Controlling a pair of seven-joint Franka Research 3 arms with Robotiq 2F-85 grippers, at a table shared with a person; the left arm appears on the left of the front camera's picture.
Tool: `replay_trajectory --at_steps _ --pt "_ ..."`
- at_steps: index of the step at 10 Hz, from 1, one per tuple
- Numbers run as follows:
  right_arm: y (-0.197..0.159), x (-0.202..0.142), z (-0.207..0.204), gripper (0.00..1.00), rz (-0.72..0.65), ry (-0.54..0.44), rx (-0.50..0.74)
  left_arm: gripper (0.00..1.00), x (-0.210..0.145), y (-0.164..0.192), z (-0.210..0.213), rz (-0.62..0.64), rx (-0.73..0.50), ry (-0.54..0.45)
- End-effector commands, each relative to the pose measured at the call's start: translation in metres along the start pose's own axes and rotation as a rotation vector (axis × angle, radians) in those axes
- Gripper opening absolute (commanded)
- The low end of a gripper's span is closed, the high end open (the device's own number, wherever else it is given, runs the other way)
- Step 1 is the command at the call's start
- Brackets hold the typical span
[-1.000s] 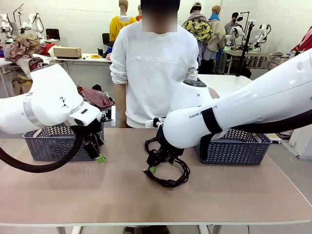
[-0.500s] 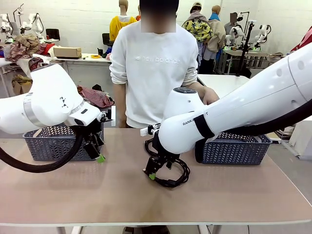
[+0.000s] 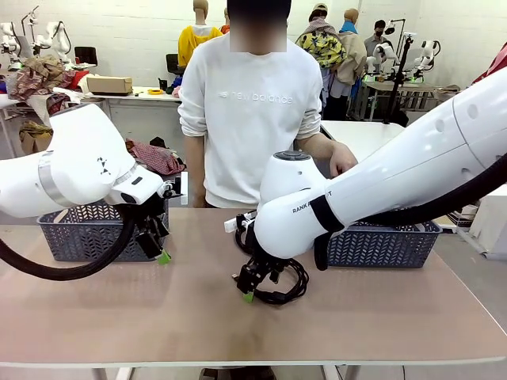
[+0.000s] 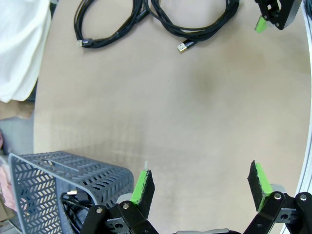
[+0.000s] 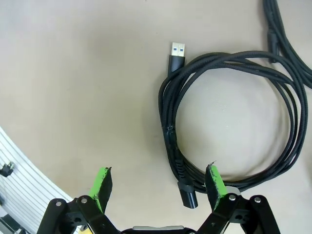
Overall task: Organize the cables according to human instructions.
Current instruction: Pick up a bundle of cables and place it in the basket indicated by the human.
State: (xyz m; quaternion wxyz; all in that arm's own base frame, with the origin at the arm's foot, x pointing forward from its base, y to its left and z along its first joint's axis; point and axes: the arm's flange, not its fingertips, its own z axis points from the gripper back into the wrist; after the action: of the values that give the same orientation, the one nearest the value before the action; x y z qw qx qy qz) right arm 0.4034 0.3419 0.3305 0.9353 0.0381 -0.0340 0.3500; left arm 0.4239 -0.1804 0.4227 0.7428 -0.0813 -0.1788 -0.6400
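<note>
Two cables lie on the table's middle as loose black coils. My right gripper [image 3: 249,291] hangs open just above the near-left edge of one coil [image 3: 295,287]. In the right wrist view that coil [image 5: 169,136] runs under the right green fingertip, its USB plug [image 5: 177,51] pointing away; my right gripper [image 5: 158,181] holds nothing. A second cable [image 5: 287,41] shows at the top right. My left gripper [image 3: 161,252] stands open and empty beside the left basket [image 3: 83,231]. The left wrist view shows my left gripper [image 4: 201,181], both coils [image 4: 117,33] [image 4: 209,31] farther off, and another cable [image 4: 73,202] inside the basket.
A second grey basket [image 3: 380,244] stands at the right of the table. A person in a white sweatshirt [image 3: 249,111] stands at the far edge, one hand [image 3: 342,162] raised behind my right arm. Bare tabletop [image 3: 119,317] stretches along the front.
My right arm has moved down, bringing its gripper lower over the coil's near-left edge. The left arm has not moved.
</note>
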Motion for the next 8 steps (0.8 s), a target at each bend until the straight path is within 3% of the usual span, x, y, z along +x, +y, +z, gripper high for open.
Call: replay_trajectory --at_steps 1,8 --pt "0.005 0.013 -0.002 1.0 0.008 0.005 -0.038 1.0 -0.001 0.001 0.002 0.003 0.002 -0.001" --pt "0.016 0.02 -0.016 1.0 0.028 0.046 -0.104 1.0 -0.001 0.001 0.002 0.003 0.002 -0.001"
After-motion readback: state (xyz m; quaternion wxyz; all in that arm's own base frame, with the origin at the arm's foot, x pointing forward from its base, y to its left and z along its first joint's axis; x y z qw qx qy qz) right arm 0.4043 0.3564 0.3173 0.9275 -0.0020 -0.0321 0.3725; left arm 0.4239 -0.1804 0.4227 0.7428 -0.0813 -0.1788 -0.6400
